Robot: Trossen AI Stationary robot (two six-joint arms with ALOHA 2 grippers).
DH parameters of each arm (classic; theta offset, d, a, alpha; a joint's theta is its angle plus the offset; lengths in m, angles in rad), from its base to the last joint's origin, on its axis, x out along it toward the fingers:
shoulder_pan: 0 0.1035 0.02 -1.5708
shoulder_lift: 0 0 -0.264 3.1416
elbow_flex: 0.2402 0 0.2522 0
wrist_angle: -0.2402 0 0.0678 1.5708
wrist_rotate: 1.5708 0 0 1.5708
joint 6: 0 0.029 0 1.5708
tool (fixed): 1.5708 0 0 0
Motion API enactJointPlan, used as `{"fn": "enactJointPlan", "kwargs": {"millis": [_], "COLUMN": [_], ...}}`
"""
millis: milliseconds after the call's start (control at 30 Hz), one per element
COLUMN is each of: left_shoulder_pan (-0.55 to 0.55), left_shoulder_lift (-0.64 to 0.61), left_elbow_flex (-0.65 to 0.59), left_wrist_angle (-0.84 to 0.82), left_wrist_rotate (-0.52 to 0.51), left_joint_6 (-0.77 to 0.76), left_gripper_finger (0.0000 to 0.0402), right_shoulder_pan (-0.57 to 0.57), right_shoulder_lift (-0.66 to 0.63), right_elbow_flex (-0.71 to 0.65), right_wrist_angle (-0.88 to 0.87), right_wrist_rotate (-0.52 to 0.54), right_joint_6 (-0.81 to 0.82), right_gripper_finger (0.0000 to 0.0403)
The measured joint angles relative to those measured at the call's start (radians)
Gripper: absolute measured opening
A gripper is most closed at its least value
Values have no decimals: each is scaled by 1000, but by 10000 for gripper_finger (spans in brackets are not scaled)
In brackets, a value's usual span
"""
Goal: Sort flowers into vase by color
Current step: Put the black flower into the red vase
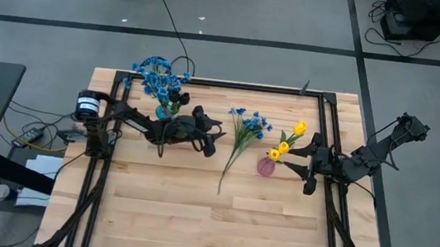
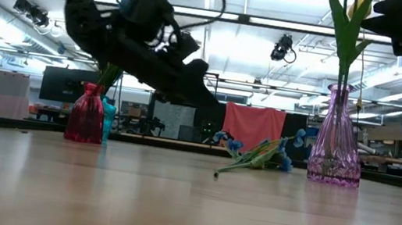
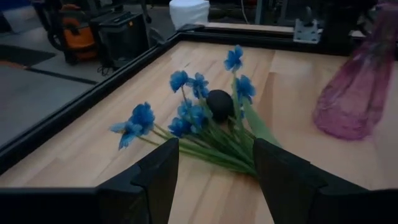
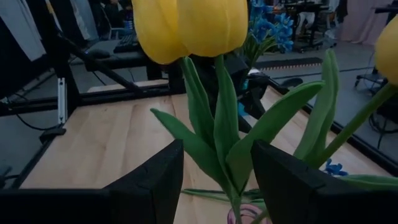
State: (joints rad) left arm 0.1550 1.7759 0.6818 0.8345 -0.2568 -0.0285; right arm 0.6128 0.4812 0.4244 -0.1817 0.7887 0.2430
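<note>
A loose bunch of blue flowers with one dark tulip lies flat on the table, also visible in the low view. My left gripper is open, hovering just left of the bunch, touching nothing. Yellow tulips stand in a pink glass vase. My right gripper is open to the right of that vase; a yellow tulip and its leaves stand in front of its fingers. More blue flowers stand in a teal vase.
A red vase stands beside the teal vase at the far left, beneath my left arm. A black frame rail runs along the table's far edge and side rails along its sides. Bare wood lies along the near half.
</note>
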Motion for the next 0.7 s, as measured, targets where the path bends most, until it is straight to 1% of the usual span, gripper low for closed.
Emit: {"fn": "enactJointPlan", "kwargs": {"millis": [133,367,567,700], "left_shoulder_pan": [2,9,13,-10], "left_shoulder_lift": [69,213,244,244], "left_elbow_flex": [79,281,332,354], "left_wrist_angle": [-38,-273,-299,-319], "left_wrist_rotate": [51,74,230,254], "left_joint_6": [-17,-56,-112,-114], "left_gripper_finger": [211,211,211,211], "right_shoulder_pan": [0,0,0,0], "right_shoulder_lift": [-2,-1,5,5], "right_elbow_flex": [0,0,0,-9], "right_wrist_angle": [-1,-8,-51,-57], "right_wrist_rotate": [-2,-7,-16,-14], "right_joint_6": [-9,-11,-19,-33], "right_gripper_finger": [201,201,201,201]}}
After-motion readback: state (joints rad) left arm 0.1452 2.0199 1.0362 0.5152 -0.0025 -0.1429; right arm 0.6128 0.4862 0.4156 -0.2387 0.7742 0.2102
